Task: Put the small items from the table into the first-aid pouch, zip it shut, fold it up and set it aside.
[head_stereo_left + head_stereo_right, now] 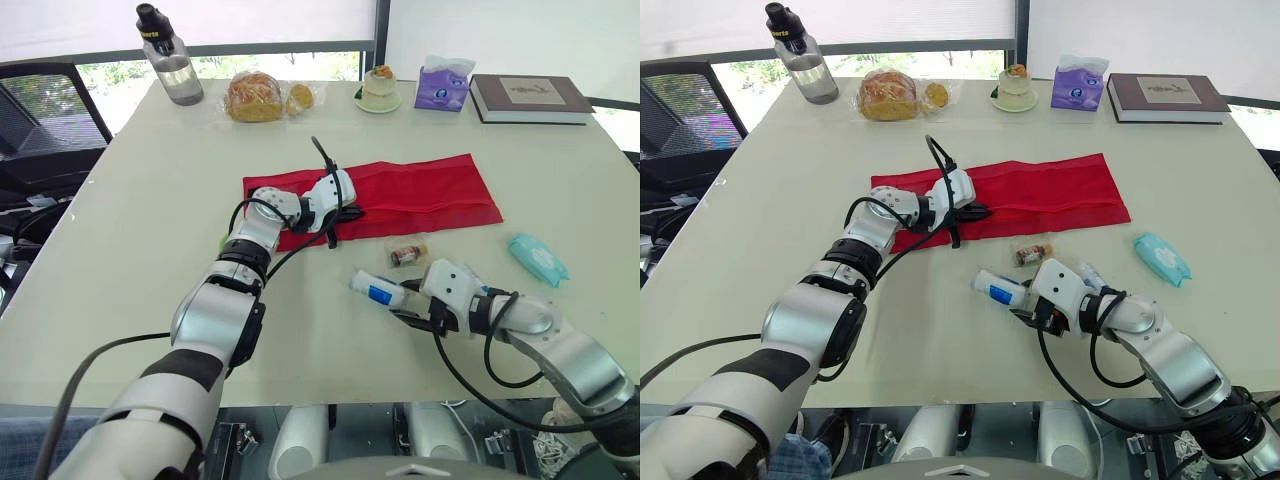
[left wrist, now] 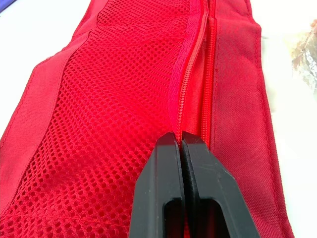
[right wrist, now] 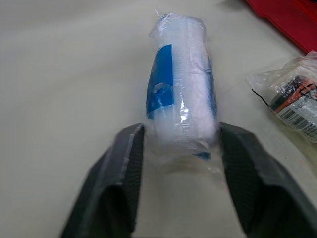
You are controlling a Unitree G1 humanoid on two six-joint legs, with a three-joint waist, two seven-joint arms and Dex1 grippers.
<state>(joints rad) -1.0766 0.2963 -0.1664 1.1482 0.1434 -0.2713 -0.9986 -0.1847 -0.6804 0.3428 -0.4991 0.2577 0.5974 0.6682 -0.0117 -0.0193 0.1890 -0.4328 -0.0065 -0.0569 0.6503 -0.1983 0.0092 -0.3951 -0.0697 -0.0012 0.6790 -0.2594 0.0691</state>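
The red first-aid pouch [image 1: 420, 190] lies opened out flat in the middle of the table, mesh side up. My left gripper [image 1: 350, 212] rests on its left end, shut on the zipper track [image 2: 190, 84] where the two black fingers [image 2: 163, 173] meet. Nearer the front edge, a white roll in clear wrap with a blue label [image 3: 181, 84] lies on the table. My right gripper [image 1: 403, 303] is open with a finger [image 3: 124, 168] on each side of the roll's near end. A small packet holding a brown vial [image 1: 405, 251] lies just behind it. A teal wipes pack [image 1: 537, 257] sits to the right.
Along the far edge stand a water bottle [image 1: 172, 60], bagged bread [image 1: 255, 96], a cup on a saucer [image 1: 379, 90], a purple tissue pack [image 1: 443, 88] and a book [image 1: 530, 98]. A black chair [image 1: 40, 110] stands off the table's left side.
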